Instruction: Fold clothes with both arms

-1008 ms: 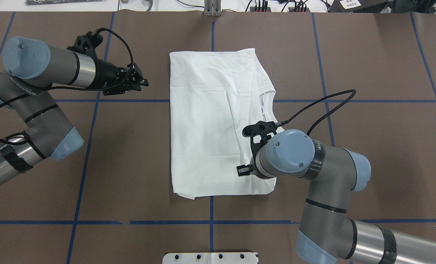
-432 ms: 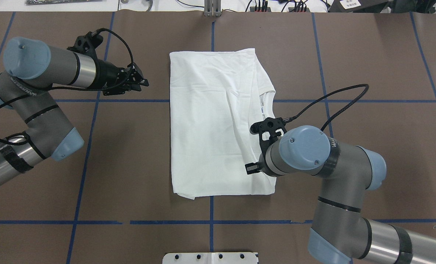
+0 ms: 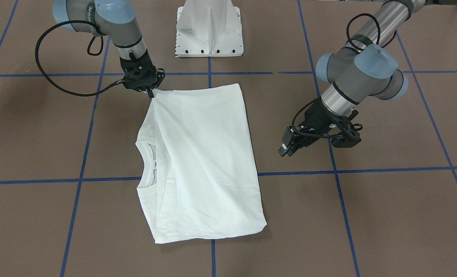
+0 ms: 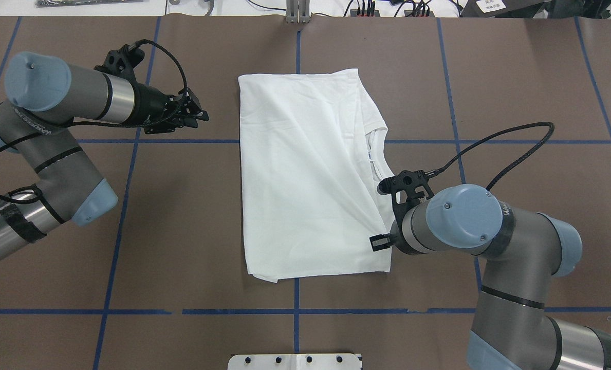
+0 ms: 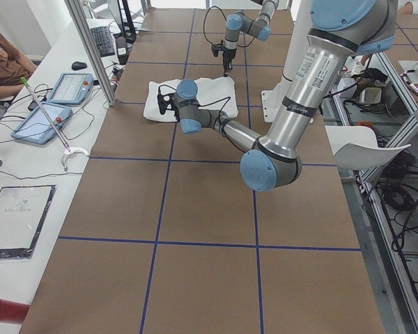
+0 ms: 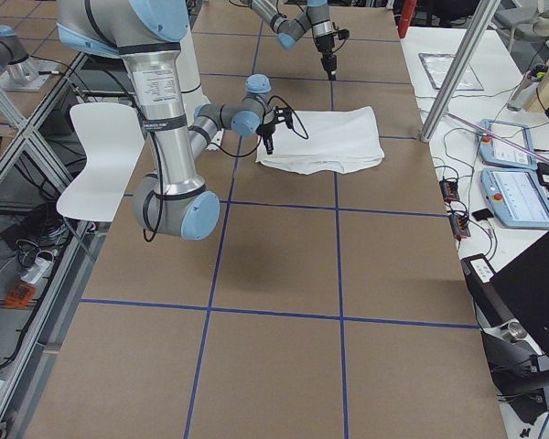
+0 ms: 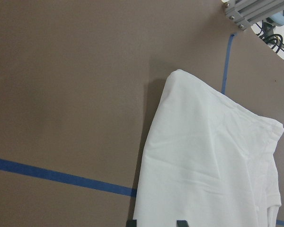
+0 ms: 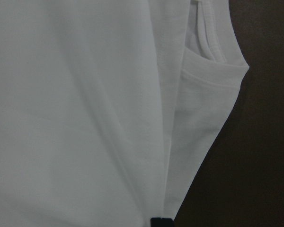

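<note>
toward the right edge of the tabletop (image 4: 541, 77), the right tool (image 3: 151, 93), clamped on the shirt (image 4: 295, 169) corner, has dragged it taut for folding; the left tool (image 4: 202, 116) idles, fingers apart.

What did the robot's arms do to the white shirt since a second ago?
The right gripper slid toward the robot's right, nearly to the edge of the shirt. It seems to be pinching the fabric: the top layer stretched after it, and the whole shirt crept a little that way. The left gripper stayed put, open, beside the shirt and touching nothing.
</note>
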Robot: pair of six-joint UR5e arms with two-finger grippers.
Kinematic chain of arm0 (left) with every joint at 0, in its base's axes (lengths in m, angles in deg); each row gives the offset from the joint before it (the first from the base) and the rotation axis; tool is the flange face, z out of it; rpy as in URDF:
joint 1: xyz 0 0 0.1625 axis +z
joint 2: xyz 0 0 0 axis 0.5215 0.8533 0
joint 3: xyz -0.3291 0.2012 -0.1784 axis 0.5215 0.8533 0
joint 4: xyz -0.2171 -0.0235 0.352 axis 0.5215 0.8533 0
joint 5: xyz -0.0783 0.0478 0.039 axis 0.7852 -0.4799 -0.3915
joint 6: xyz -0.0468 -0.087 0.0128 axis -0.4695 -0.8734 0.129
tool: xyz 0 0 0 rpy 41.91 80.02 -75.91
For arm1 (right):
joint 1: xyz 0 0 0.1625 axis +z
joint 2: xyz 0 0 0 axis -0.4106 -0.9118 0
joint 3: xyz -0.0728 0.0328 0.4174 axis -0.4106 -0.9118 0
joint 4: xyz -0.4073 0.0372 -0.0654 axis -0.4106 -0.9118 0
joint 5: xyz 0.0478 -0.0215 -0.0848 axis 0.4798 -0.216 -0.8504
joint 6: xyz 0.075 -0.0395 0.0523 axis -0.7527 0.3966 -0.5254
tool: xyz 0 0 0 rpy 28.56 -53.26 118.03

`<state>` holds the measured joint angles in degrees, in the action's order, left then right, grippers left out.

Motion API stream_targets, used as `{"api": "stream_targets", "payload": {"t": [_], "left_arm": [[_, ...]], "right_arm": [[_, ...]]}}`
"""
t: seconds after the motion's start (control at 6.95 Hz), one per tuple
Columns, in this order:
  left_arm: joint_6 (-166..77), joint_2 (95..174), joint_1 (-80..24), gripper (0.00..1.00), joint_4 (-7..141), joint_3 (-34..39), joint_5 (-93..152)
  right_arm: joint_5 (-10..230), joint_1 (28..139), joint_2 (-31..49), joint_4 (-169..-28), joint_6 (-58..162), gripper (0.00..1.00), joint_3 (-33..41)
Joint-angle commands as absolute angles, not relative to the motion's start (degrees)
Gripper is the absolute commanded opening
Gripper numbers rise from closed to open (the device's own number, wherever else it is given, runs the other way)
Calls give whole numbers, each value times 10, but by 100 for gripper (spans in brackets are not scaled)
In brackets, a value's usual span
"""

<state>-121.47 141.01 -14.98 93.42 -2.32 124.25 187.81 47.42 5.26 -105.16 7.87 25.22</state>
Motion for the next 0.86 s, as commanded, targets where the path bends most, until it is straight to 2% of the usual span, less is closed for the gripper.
{"api": "stream_targets", "payload": {"t": [0.0,0.14,0.43,0.72], "left_arm": [[-1215,1410,-150,40,934,-22,1242],[-1215,1411,-150,40,934,-22,1242],[-1215,1410,-150,40,934,-22,1242],[-1216,1410,-150,40,934,-22,1242]], "right_arm": [[1881,474,46,-1051,71,58,250],[1878,474,46,-1051,70,100,252],[1880,474,44,-1048,0,100,257],[1877,470,46,-1041,-203,100,258]]}}
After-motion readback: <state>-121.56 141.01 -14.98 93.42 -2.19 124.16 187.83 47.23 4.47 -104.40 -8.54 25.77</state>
